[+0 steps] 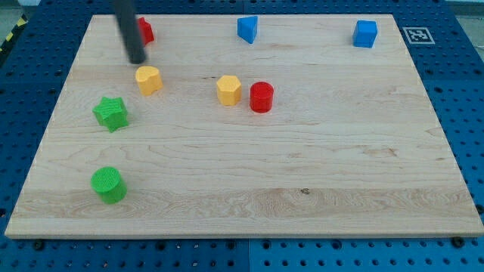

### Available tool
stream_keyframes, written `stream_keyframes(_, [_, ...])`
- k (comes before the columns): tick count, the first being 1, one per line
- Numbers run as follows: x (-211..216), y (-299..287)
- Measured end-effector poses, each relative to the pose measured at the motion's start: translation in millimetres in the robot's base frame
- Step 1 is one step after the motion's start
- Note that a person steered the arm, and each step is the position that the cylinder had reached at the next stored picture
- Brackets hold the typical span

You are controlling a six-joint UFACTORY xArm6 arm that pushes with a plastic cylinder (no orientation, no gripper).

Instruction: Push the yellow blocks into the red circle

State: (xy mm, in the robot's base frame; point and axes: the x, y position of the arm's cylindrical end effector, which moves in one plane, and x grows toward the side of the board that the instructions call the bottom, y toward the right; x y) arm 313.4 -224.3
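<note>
Two yellow blocks lie on the wooden board: a heart at the upper left, a hexagon near the middle top. The second sits just left of a red cylinder (262,97), almost touching it. My tip (136,60) is at the end of the dark rod, just above and slightly left of the left yellow block, a small gap apart. A second red block (145,31) at the top left is partly hidden behind the rod; I cannot make out its shape.
A green star block (110,113) lies below left of the left yellow block. A green cylinder (109,185) sits at lower left. Two blue blocks (247,29) (365,33) lie along the top edge. The board's (302,174) edges drop to a blue perforated table.
</note>
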Motion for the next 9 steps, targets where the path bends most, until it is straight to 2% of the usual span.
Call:
stream_keyframes(1, [28,-19])
stream_keyframes(2, [60,2])
stream_keyframes(3, [69,21])
stream_keyframes(4, [85,64])
stream_keyframes(6, [83,64])
stream_keyframes(7, [60,14])
stream_keyframes(9, [52,144])
